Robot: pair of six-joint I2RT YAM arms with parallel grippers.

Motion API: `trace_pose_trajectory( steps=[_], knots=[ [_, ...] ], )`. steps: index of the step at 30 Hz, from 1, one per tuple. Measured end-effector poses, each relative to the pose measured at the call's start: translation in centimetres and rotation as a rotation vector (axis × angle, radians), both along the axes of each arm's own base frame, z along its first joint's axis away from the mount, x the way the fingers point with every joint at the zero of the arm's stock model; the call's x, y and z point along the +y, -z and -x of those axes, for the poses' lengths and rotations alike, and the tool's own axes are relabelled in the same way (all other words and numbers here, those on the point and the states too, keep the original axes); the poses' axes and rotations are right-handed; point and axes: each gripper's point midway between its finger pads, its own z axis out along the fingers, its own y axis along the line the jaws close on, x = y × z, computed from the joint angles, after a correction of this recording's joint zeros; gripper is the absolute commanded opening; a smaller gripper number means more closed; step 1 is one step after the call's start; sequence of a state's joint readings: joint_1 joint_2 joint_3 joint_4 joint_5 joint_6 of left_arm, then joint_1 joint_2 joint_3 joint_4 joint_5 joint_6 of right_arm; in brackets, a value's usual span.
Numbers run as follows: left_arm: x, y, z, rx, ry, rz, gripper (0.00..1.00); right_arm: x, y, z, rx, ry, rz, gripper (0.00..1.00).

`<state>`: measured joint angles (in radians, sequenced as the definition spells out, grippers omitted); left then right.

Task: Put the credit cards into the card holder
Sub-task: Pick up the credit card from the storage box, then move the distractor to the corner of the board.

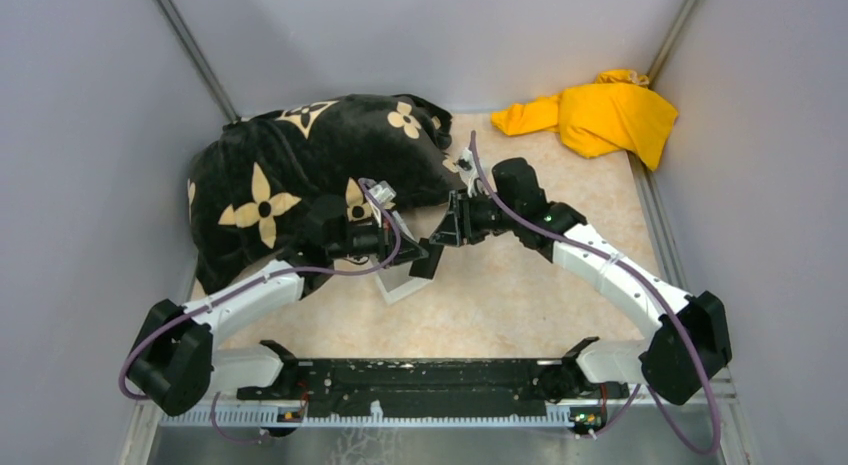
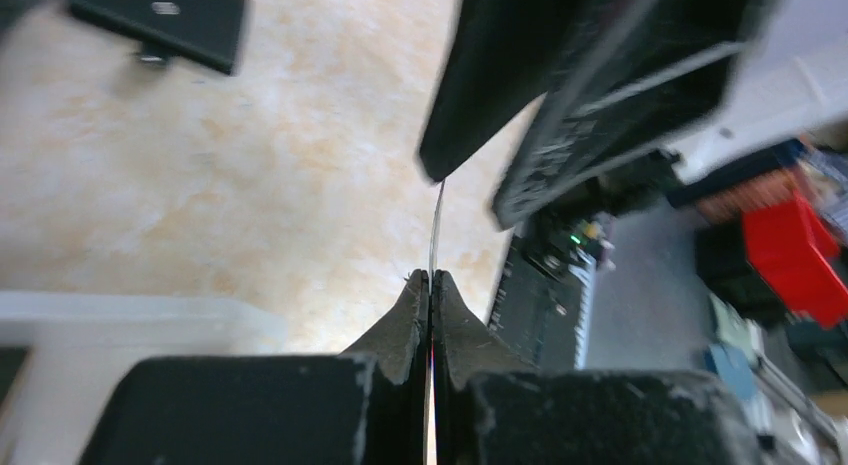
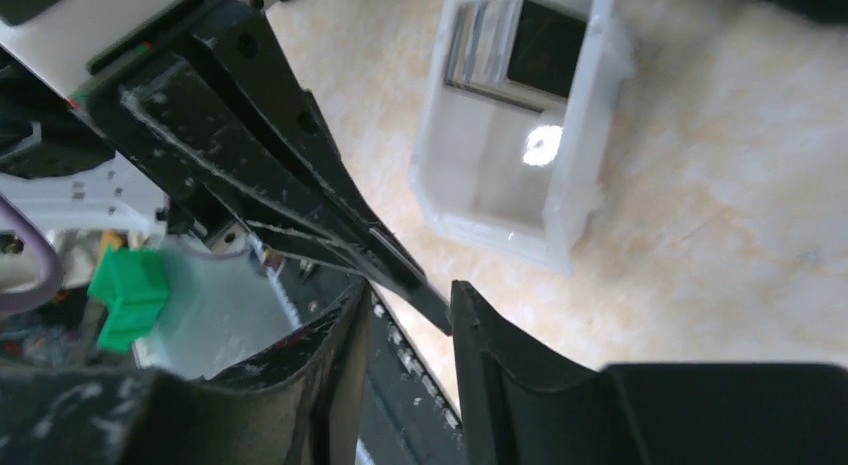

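Credit card (image 2: 437, 220) — one only — is clamped edge-on between the left fingers (image 2: 405, 325), which are pressed together on it above the bench (image 1: 520, 295). The two right fingers (image 3: 490, 355) are spread apart, and the tips of the left pair are seen pointing into the gap between them; contact cannot be made out. Just beside this meeting one pale tray (image 3: 440, 185) is set, with further cards (image 3: 545, 45) lying at one end of it — a dark one beside paler ones, their number not to be told. What seems to be the card holder (image 2: 160, 20), one black flat piece with a rounded corner, is seen blurred on the bench beyond the fingertips, apart from the held card. Bare bench is seen to the right of the tray and toward the near rail (image 1: 400, 380). One flower-patterned cushion (image 1: 300, 165) fills the far-left corner, one yellow cloth (image 1: 600, 115) the far-right, and grey walls (image 1: 90, 135) close three sides.
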<state>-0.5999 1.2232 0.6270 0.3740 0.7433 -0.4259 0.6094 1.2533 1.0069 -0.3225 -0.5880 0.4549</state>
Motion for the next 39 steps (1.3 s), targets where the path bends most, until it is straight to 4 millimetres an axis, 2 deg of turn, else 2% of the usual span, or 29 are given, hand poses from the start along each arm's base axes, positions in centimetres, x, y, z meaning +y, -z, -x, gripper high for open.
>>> trace_pose_trajectory(
  steps=[3,5,8,12,16,19,21,24,29,33,34,36,38,39],
  knots=[
    [0.9,1.2,-2.3,0.019,-0.155,-0.057,0.0,-0.4,-0.6,-1.5,-0.052,0.062,0.028,0.51],
    [1.8,2.2,-3.8,0.036,-0.259,-0.099,0.0,-0.6,-1.7,-2.8,-0.102,0.107,0.038,0.55],
    [3.2,3.3,-5.7,0.056,-0.401,-0.149,0.0,-0.5,-3.6,-5.1,-0.166,0.169,0.045,0.57],
    [5.3,3.6,-7.6,0.063,-0.575,-0.184,0.0,0.5,-5.3,-9.5,-0.237,0.245,0.079,0.65],
    [7.6,2.9,-8.9,0.059,-0.741,-0.193,0.0,2.7,-6.0,-15.9,-0.302,0.307,0.143,0.78],
    [9.1,1.8,-9.7,0.049,-0.845,-0.188,0.0,4.6,-5.1,-21.1,-0.346,0.338,0.217,0.86],
    [10.1,0.8,-10.2,0.036,-0.912,-0.177,0.0,5.5,-3.7,-23.8,-0.359,0.346,0.27,0.91],
    [11.5,-0.2,-11.0,0.024,-1.006,-0.175,0.0,6.7,-0.8,-26.7,-0.358,0.339,0.334,0.99],
    [13.1,-0.2,-11.5,0.03,-1.103,-0.201,0.0,7.7,4.1,-28.4,-0.31,0.308,0.413,0.99],
    [14.3,-0.1,-11.4,0.035,-1.164,-0.216,0.0,8.1,5.1,-29.0,-0.301,0.294,0.424,0.99],
    [14.6,-0.2,-11.4,0.033,-1.176,-0.213,0.0,8.2,5.1,-29.0,-0.3,0.291,0.424,0.97],
    [14.9,-0.5,-11.5,0.028,-1.195,-0.206,0.0,8.3,5.3,-29.1,-0.296,0.287,0.423,0.83],
    [15.1,-0.6,-11.5,0.026,-1.209,-0.203,0.0,8.4,5.8,-29.4,-0.285,0.28,0.419,0.57],
    [15.2,-0.6,-11.5,0.025,-1.215,-0.204,0.0,8.5,6.2,-29.5,-0.274,0.278,0.416,0.37]
  ],
)
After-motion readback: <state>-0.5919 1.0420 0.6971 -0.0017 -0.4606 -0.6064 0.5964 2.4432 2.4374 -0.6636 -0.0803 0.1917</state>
